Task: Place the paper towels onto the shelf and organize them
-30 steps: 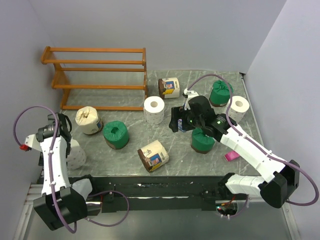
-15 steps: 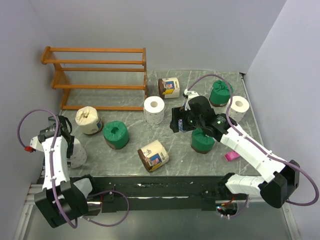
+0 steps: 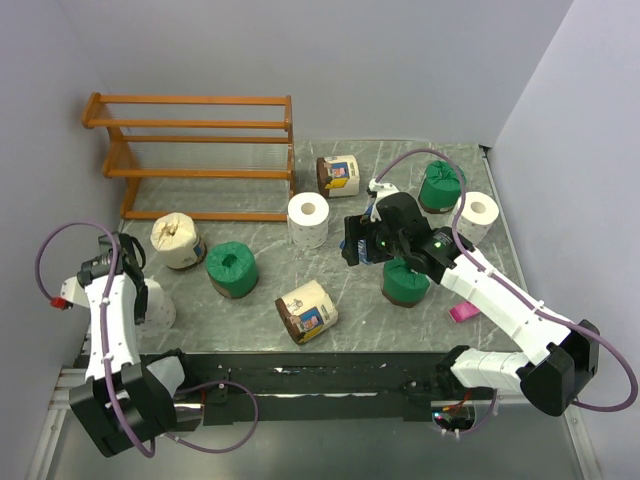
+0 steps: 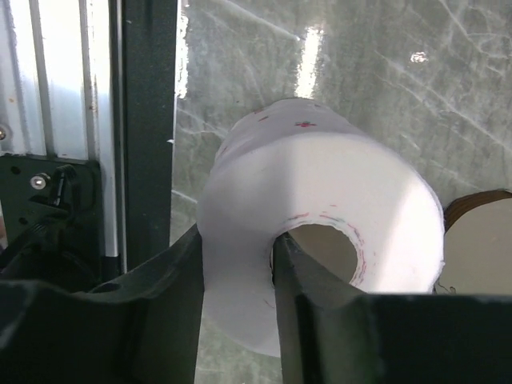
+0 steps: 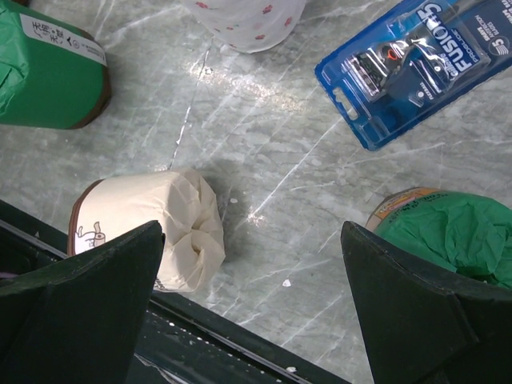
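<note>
Snugly inside left tool [image 4: 237, 252]: wall of bare white roll [image 4: 336, 180] (core alongside).

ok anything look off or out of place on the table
Two things don't belong here: a blue razor packet lying flat mid-table, and a small pink item near the right front edge. The front cream-wrapped roll also lies tipped on its side.

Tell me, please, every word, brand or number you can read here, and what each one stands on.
"FUSION" and "5": blue packet; its finer print is unreadable.
Green-wrapped roll: white label's print too small to read.
Cream-wrapped roll at the front: blue picture label too small to read.
Nothing else legible.
</note>
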You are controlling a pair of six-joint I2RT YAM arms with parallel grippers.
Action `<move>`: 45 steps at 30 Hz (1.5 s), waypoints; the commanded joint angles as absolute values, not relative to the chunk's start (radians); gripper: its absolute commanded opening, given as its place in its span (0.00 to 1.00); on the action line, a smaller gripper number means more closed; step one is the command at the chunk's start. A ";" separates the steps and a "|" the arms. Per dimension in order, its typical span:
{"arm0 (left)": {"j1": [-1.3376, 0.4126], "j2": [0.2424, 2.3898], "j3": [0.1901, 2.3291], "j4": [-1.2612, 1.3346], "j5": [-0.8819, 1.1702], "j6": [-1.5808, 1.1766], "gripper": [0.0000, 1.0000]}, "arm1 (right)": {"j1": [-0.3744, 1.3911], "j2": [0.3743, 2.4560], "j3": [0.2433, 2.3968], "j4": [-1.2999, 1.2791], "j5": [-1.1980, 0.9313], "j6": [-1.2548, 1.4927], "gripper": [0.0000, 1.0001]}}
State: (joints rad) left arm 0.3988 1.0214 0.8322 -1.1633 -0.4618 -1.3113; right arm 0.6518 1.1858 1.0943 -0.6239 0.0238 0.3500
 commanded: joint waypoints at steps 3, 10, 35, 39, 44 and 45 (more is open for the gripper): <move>0.402 0.928 0.902 -1.262 -0.514 -1.353 0.29 | 0.649 1.177 1.146 -0.627 0.046 0.354 0.99; 0.403 0.775 1.092 -1.257 -0.474 -1.234 0.06 | 0.649 1.173 1.152 -0.627 0.026 0.365 0.99; 0.402 1.110 1.607 -0.702 0.022 -0.649 0.14 | 0.649 1.045 1.158 -0.640 0.011 0.353 0.99; 0.402 1.215 1.779 -0.730 0.008 -0.627 0.13 | 0.649 1.023 1.161 -0.640 0.024 0.348 0.99; 0.402 1.331 1.931 -0.759 0.008 -0.608 0.13 | 0.649 0.993 1.135 -0.618 0.026 0.348 1.00; 0.399 1.348 1.972 -0.762 0.006 -0.604 0.13 | 0.647 0.983 1.121 -0.611 0.017 0.347 1.00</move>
State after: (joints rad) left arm 0.3988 1.3220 1.8267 -0.8051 -0.0120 -0.6380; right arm 0.6518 1.0306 1.1202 -0.6464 0.0120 0.3504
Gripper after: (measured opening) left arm 0.392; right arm 0.994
